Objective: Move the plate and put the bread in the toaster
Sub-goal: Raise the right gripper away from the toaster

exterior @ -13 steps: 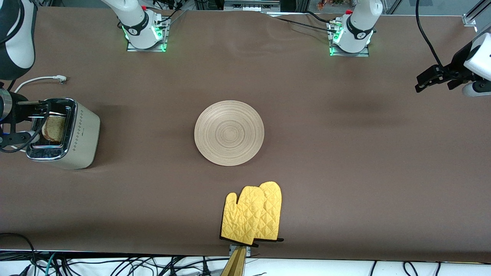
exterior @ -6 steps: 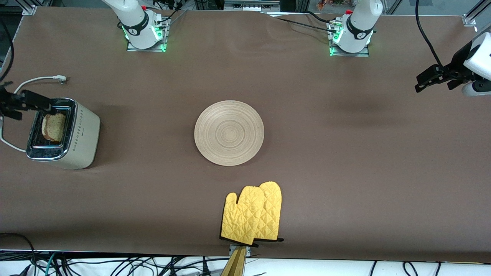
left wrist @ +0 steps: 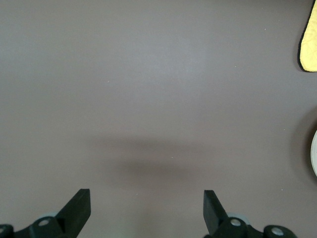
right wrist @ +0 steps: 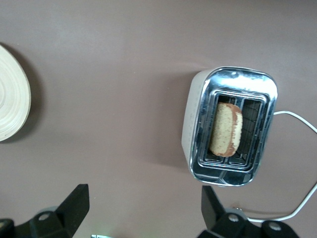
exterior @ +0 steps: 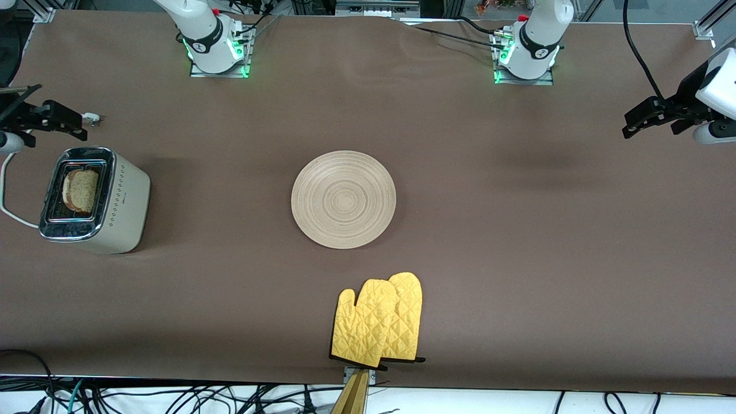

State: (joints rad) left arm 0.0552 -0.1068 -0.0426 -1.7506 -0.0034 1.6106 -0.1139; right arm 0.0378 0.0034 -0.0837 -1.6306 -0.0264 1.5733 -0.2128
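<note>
Right tool (exterior: 49,118) hangs in the air at the right arm's end of the worktop (exterior: 517,230), over the white cord's plug (exterior: 91,119) just beside the toaster (exterior: 95,200); in the right wrist view its two fingers (right wrist: 74,206) stand wide apart with nothing between them. The bread (exterior: 80,191) stands on edge in one slot of the toaster, its brown crust showing above the chrome top. The toaster sits upright near the right arm's end, with its cord (exterior: 8,195) looping out toward the worktop's edge. The plate (exterior: 343,199), pale wood with ring grooves, lies flat in the middle of the worktop, well apart from the toaster and bare on top. A pair of yellow quilted oven mitts (exterior: 376,320) lies nearer to the front camera than the plate, close to the worktop's edge. Left tool (exterior: 652,118) waits over the left arm's end of the worktop, its fingers (left wrist: 77,208) also spread apart and holding nothing.
</note>
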